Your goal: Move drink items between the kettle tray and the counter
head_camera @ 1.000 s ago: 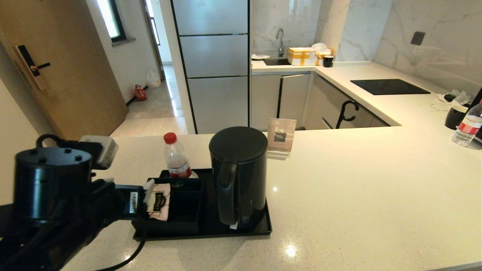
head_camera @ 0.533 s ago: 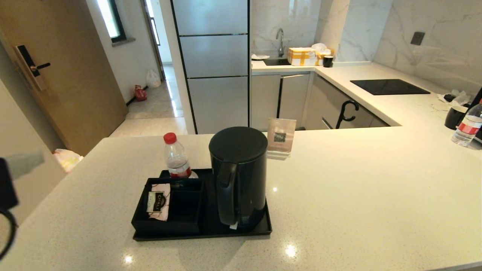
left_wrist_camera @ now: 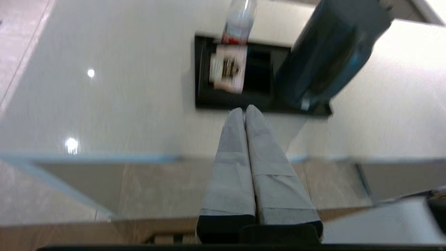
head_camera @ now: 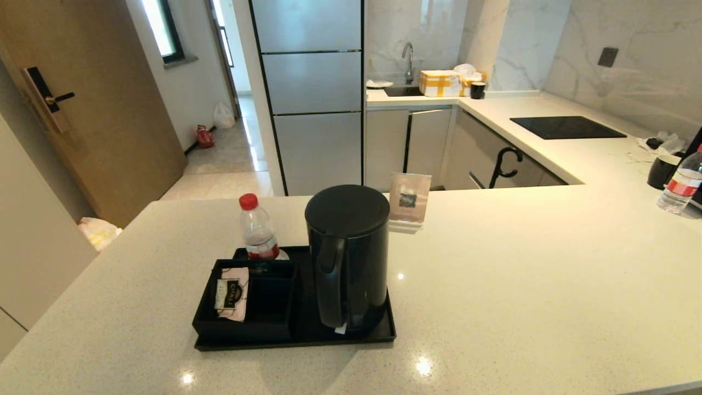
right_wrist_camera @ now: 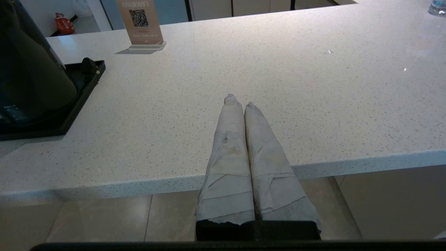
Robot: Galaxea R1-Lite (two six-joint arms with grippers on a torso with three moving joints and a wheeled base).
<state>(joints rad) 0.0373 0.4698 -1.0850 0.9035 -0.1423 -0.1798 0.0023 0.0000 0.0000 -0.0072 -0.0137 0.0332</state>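
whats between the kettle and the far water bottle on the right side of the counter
In the head view, only bare counter lies between the kettle and the far water bottle; the QR sign stands just behind that stretch, not in it.

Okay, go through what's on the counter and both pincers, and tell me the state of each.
Kettle: upright on the tray, lid shut.
Water bottle: upright at the tray's far edge, capped.
Tea sachet: lying in the box.
Left pincer: shut, empty, off the counter's edge.
Right pincer: shut, empty, parked.
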